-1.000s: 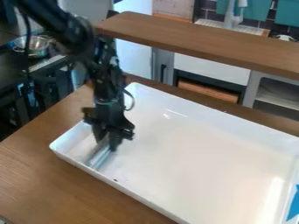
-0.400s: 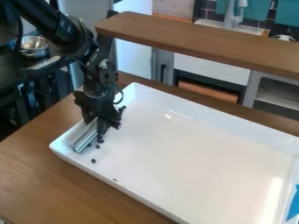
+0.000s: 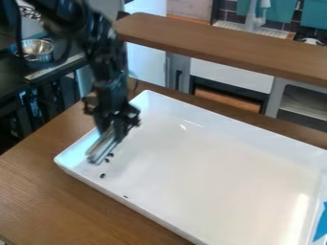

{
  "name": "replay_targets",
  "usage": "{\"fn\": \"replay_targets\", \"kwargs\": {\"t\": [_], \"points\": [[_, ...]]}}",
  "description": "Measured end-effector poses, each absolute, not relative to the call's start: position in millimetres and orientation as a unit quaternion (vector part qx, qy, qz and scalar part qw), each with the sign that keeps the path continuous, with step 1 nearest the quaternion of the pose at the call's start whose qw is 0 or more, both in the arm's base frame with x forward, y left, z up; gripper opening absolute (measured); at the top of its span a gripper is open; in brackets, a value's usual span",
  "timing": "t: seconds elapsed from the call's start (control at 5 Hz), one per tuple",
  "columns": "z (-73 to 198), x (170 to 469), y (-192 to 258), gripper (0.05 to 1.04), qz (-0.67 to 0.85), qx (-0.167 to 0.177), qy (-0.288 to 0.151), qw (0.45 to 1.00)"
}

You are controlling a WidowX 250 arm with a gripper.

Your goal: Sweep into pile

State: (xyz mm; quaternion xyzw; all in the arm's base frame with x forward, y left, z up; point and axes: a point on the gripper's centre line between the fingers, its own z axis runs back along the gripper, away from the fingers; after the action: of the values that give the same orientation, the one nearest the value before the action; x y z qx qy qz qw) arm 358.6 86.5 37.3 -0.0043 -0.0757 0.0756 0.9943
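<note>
The gripper [image 3: 114, 125] hangs over the left end of the white tray [image 3: 211, 162], shut on a silvery, bar-like sweeping tool [image 3: 102, 147] that slants down to the lower left. A few small dark pieces lie on the tray floor just right of the tool's lower end, one of them a dark piece [image 3: 107, 161]. Closer to the tray's front-left edge is another dark piece [image 3: 102, 175], and a tiny dark speck [image 3: 125, 197] sits by the front wall. The gripper and tool may hide more pieces behind them.
The tray has raised walls and rests on a brown wooden table [image 3: 38, 191]. A raised wooden shelf [image 3: 223, 43] runs behind it. At the far left a metal bowl [image 3: 37, 49] stands on a dark counter. Blue tape [image 3: 321, 222] marks the right edge.
The gripper first shifted left with the tool, uncovering dark pieces, then moved slightly right and up. Dark pieces near the left wall are now partly hidden; those by the front have stayed put.
</note>
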Motion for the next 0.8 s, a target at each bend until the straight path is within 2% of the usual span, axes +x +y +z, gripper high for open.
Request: {"fn": "replay_targets", "kwargs": {"t": [0.2,0.4,0.8], "points": [[47.7,360.1,35.1,0.376,0.083,-0.033,-0.081,0.993],[25.0,347.0,3.0,0.376,0.106,-0.049,-0.084,0.990],[6.8,341.8,2.5,0.376,0.118,-0.041,-0.123,0.985]]}}
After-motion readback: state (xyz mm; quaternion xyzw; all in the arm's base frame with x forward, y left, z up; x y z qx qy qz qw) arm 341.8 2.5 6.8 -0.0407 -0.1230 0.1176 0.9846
